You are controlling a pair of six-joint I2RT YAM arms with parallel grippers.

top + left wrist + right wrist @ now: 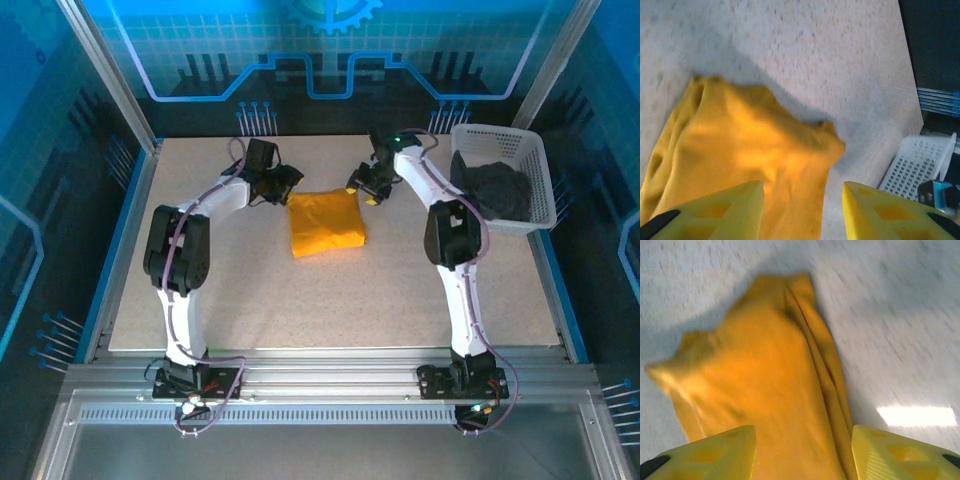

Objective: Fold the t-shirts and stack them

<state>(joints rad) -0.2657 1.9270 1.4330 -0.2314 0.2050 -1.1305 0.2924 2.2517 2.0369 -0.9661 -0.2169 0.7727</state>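
Folded orange-yellow t-shirt [326,222] lay on tabletop [250,300], far edge between left end effector [287,182] and right end effector [367,190], both part-open, holding nothing.

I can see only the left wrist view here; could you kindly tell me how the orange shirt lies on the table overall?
Observer: From above, the orange t-shirt is a compact folded rectangle near the middle of the table.
Operator: Thank you. Where is the right arm working?
Observer: The right end effector is at the shirt's far right corner, jaws open.
Operator: Is there anything in the basket?
Observer: Yes, a dark t-shirt lies crumpled inside the white basket.
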